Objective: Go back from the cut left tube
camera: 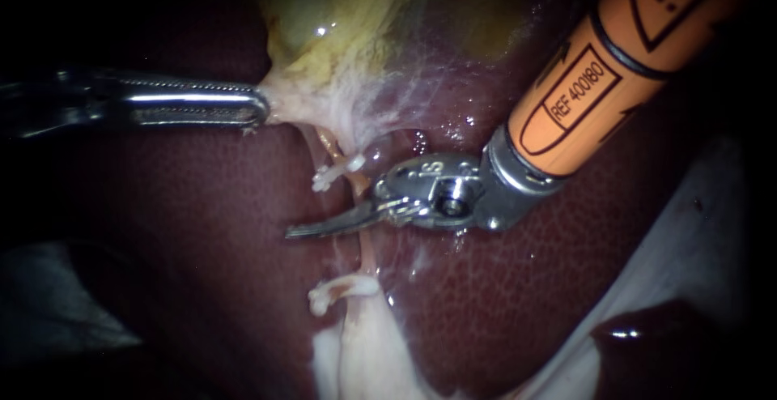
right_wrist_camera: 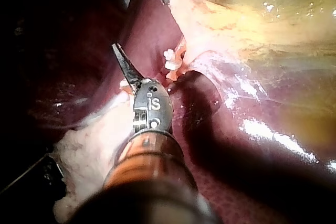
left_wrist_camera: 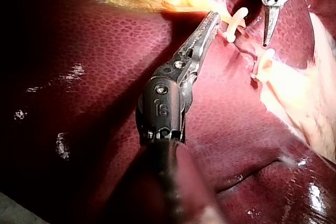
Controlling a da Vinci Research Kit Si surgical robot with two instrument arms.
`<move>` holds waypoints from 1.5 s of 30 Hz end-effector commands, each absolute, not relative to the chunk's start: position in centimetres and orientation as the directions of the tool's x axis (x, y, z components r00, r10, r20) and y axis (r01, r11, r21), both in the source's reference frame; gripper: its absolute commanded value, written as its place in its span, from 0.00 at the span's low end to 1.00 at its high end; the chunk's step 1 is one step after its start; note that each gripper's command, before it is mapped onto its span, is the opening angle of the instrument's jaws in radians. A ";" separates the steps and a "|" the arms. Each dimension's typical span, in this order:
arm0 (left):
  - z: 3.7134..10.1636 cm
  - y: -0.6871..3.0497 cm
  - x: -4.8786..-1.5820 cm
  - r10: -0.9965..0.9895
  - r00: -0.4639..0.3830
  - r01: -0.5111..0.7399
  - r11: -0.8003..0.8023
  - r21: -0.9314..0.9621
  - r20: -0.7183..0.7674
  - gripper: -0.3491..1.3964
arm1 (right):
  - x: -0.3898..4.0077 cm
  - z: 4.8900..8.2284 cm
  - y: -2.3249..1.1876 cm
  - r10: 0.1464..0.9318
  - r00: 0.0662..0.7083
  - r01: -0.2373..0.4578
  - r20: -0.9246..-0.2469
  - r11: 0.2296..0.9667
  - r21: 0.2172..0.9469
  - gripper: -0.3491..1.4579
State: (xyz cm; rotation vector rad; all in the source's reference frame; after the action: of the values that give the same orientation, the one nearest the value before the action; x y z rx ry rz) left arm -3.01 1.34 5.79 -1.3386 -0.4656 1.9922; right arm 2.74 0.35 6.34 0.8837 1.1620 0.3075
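Observation:
The left tube is cut in two. Its upper stump (camera: 330, 175) hangs below the gallbladder (camera: 340, 27) and carries a white clip; the lower stump (camera: 340, 289) also carries one. My right instrument (camera: 293, 232), on an orange shaft, lies across the gap between the stumps with its blades shut and nothing in them. A thin tan tube (camera: 366, 250) still runs whole behind the blades. My left instrument (camera: 261, 110) is shut on the pale neck of the gallbladder and holds it to the left. The left wrist view shows both clipped stumps (left_wrist_camera: 234, 22) (left_wrist_camera: 262, 62) beside the shut blades (left_wrist_camera: 266, 38).
Dark red liver (camera: 202, 238) lies all around the site. Pale fatty tissue (camera: 364, 351) spreads below the lower stump. A white sheet (camera: 696, 230) lies at the lower right.

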 end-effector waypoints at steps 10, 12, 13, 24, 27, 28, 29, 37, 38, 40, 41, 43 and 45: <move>5.79 1.34 -3.01 0.707 -0.237 -0.339 -0.703 -0.626 -0.666 0.00 | 2.83 6.38 0.30 0.696 0.355 0.222 -0.624 0.586 0.780 0.89; 5.79 1.34 -3.01 0.707 -0.237 -0.339 -0.703 -0.626 -0.666 0.00 | 2.82 6.38 0.29 0.707 0.356 0.218 -0.611 0.573 0.790 0.92; 5.79 1.34 -3.01 0.707 -0.237 -0.339 -0.703 -0.626 -0.666 0.00 | 2.81 6.37 0.29 0.707 0.356 0.216 -0.611 0.574 0.790 0.93; 5.81 1.34 -3.00 0.707 -0.238 -0.338 -0.703 -0.625 -0.666 0.00 | 2.14 6.13 0.25 0.721 0.308 0.080 -0.621 0.631 0.772 0.99; 5.82 1.35 -2.99 0.707 -0.238 -0.338 -0.704 -0.625 -0.667 0.00 | 1.85 6.01 0.29 0.676 0.292 0.031 -0.677 0.701 0.713 0.99; 5.82 1.35 -2.99 0.706 -0.238 -0.337 -0.704 -0.625 -0.667 0.00 | 1.76 5.97 0.30 0.653 0.299 0.016 -0.696 0.726 0.688 0.99; 5.83 1.35 -2.99 0.706 -0.238 -0.337 -0.704 -0.625 -0.667 0.00 | 1.65 5.93 0.32 0.618 0.323 -0.005 -0.716 0.758 0.652 0.99; 5.82 1.35 -2.99 0.706 -0.238 -0.337 -0.704 -0.625 -0.667 0.00 | 1.13 5.72 0.43 0.409 0.543 -0.085 -0.733 0.896 0.436 0.99; 5.82 1.35 -2.99 0.706 -0.238 -0.337 -0.704 -0.625 -0.667 0.00 | 1.10 5.71 0.45 0.401 0.555 -0.094 -0.729 0.901 0.423 0.99; 5.82 1.35 -2.99 0.706 -0.238 -0.337 -0.704 -0.625 -0.667 0.00 | 1.04 5.68 0.47 0.375 0.584 -0.108 -0.720 0.915 0.389 0.99; 5.83 1.35 -2.99 0.706 -0.238 -0.337 -0.704 -0.625 -0.667 0.00 | 1.02 5.68 0.48 0.367 0.594 -0.108 -0.716 0.918 0.381 0.99; 5.83 1.34 -3.00 0.706 -0.238 -0.338 -0.704 -0.625 -0.667 0.00 | 1.01 5.68 0.48 0.348 0.615 -0.109 -0.708 0.926 0.361 0.99; 5.85 1.32 -3.01 0.705 -0.238 -0.339 -0.705 -0.623 -0.668 0.00 | 1.01 5.68 0.47 0.337 0.627 -0.104 -0.702 0.930 0.354 0.99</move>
State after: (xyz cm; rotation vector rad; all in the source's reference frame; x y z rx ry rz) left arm -3.02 1.32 5.87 -1.3408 -0.4636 1.9943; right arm 1.00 0.47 5.68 0.2860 0.8547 0.2519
